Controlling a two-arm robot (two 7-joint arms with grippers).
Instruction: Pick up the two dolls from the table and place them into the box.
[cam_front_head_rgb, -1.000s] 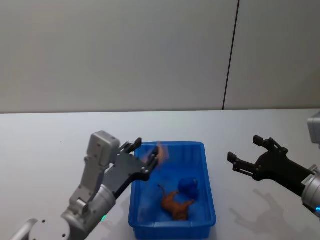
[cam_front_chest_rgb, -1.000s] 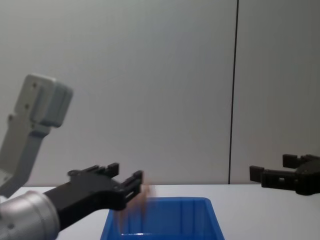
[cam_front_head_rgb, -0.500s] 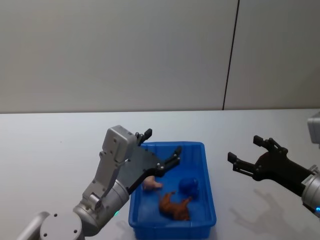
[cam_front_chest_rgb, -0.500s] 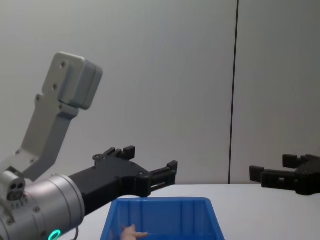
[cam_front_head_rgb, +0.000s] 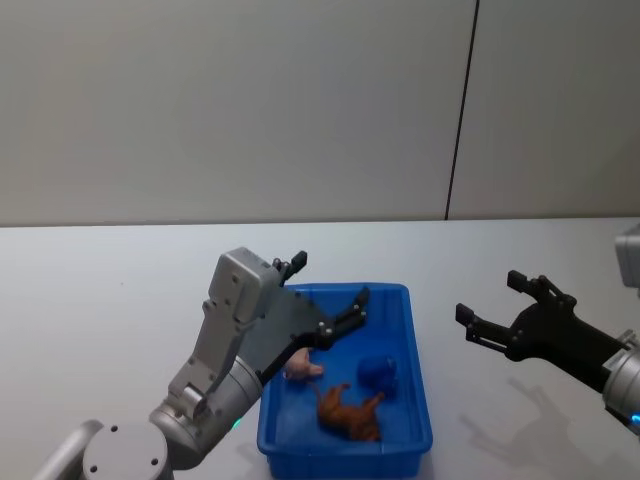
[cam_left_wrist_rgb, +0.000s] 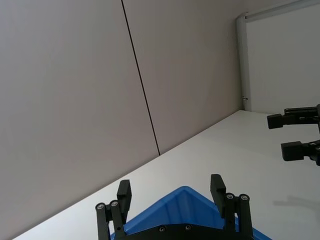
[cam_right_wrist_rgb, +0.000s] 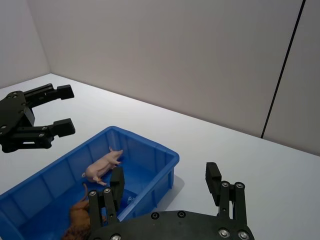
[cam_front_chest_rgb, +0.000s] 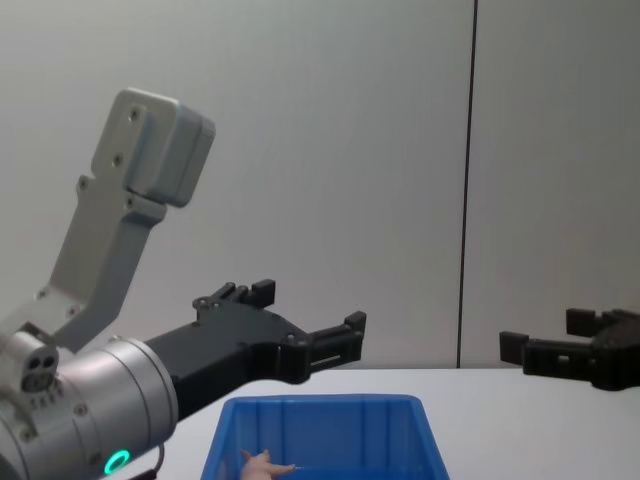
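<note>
The bright blue plastic box (cam_front_head_rgb: 345, 372) with ribbed walls and a thick rim sits on the plain white tabletop (cam_front_head_rgb: 110, 290). Both little toys are lying inside it. The small pale pink pig doll (cam_right_wrist_rgb: 102, 164) lies on its side on the box floor, near the wall on the robot's left. The small brown four-legged animal doll (cam_front_head_rgb: 350, 410) lies on the floor too, closer to the robot. Beside it is a little round blue thing (cam_front_head_rgb: 378, 372), and I cannot tell what it is.

The left tool (cam_front_head_rgb: 328, 298) is black and hangs up in the air over the left side of the box. Its fingers are spread wide apart and there is nothing between them. The right tool (cam_front_head_rgb: 500, 312) is black too. It floats over the tabletop, well apart from the box on the right side. Its fingers are also spread, and it holds nothing.

I think the job looks done, since both dolls are in the box.

The dolls look small and light. They seem to be made of firm plastic or rubber that will not break easily. Their smooth skin could be a bit slippery. If a tool had to lift one again, the best place to pinch would be the fat middle of the body. The thin legs and tail could slip out or bend.
</note>
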